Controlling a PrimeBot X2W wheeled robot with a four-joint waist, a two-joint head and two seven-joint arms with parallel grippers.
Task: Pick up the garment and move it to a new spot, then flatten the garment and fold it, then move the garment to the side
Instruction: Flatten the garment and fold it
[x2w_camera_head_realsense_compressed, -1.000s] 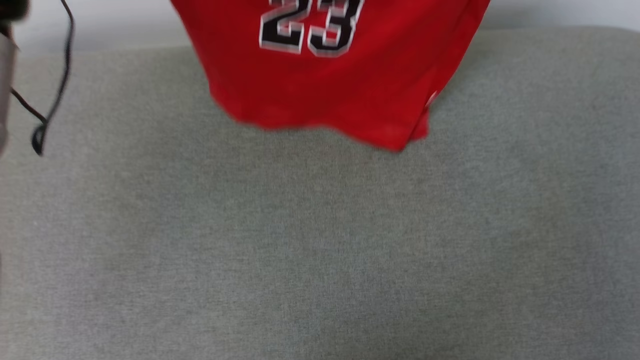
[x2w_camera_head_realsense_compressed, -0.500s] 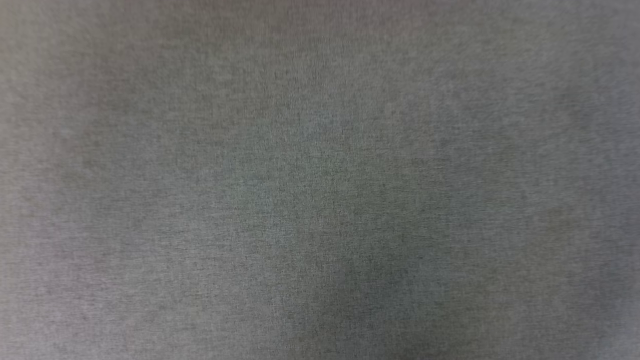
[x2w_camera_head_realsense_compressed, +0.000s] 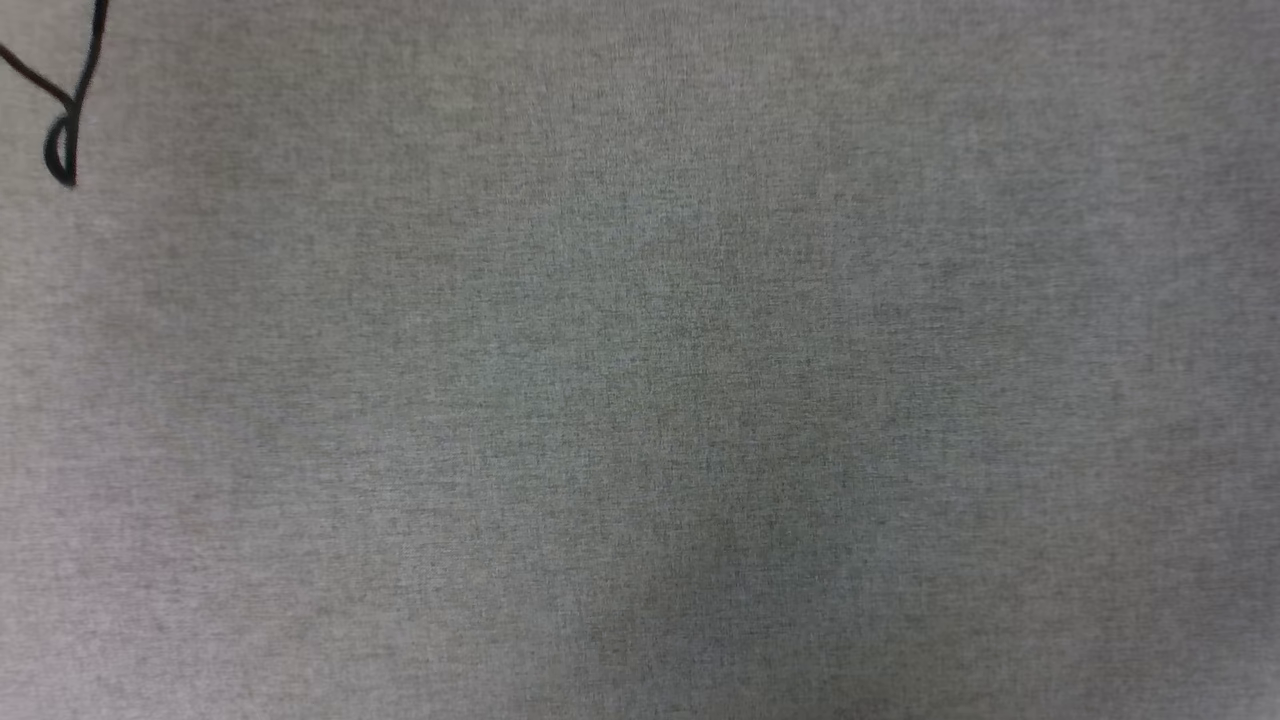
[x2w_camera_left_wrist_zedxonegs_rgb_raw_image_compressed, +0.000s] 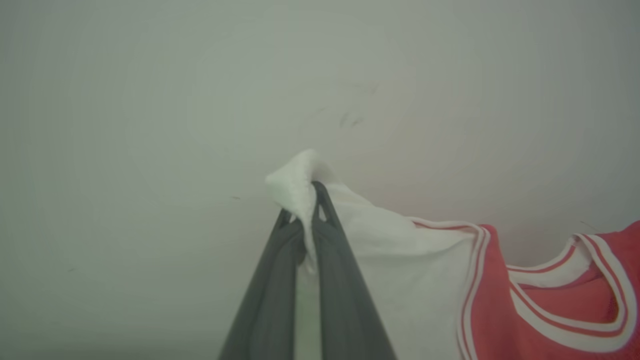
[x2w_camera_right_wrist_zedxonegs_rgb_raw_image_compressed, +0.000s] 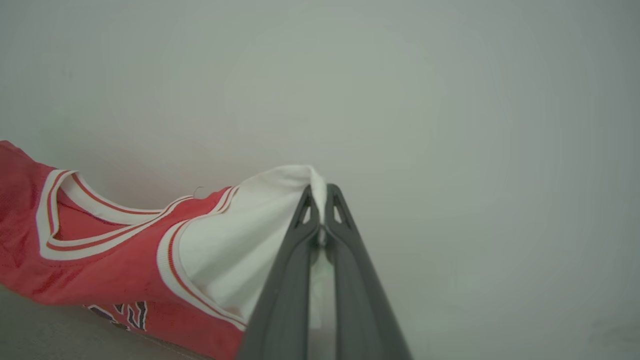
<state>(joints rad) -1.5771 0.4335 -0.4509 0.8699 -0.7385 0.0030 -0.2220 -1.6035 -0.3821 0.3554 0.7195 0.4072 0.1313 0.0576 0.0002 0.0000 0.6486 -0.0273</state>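
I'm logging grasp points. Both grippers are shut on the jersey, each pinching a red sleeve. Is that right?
Not quite: the sleeves are white, not red. The left wrist view shows the left gripper shut on one white sleeve of the jersey, and the right wrist view shows the right gripper shut on the other.

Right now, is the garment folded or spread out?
Spread, not folded: the left gripper and right gripper each pinch a white sleeve of the garment, its neckline stretched between them.
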